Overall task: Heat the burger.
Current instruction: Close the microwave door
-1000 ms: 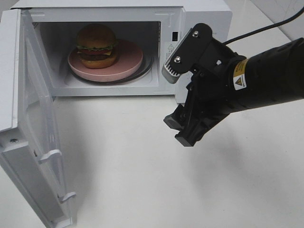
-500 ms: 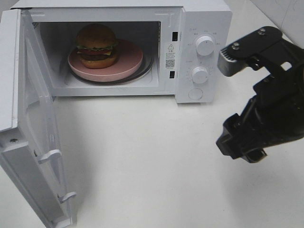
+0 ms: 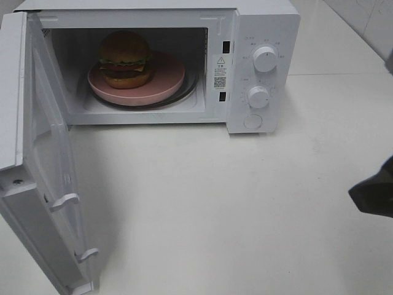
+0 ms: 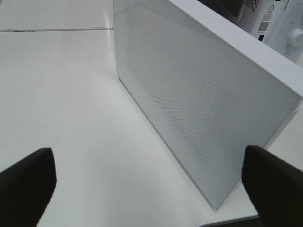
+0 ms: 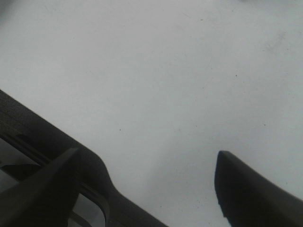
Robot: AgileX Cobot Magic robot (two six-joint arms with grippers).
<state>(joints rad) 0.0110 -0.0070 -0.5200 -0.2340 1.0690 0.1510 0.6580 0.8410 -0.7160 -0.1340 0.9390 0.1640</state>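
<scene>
The burger (image 3: 125,59) with its golden-brown bun, lettuce and cheese sits on a round pink plate (image 3: 166,83) inside the white microwave (image 3: 264,24), whose door (image 3: 46,184) stands wide open to the left. My right gripper shows only as a dark tip (image 3: 374,193) at the right edge of the high view; in the right wrist view (image 5: 151,175) its fingers are spread over bare white table, holding nothing. My left gripper (image 4: 149,184) is open and empty, facing the outer side of the open door (image 4: 199,94). It is out of the high view.
The microwave's two knobs (image 3: 264,59) and a round button (image 3: 253,121) are on its right panel. White table (image 3: 215,209) stretches in front of the microwave. The open door juts toward the front left corner.
My right arm has drawn back from in front of the microwave's control panel to the right, almost out of the high view. The burger, plate and door have not moved.
</scene>
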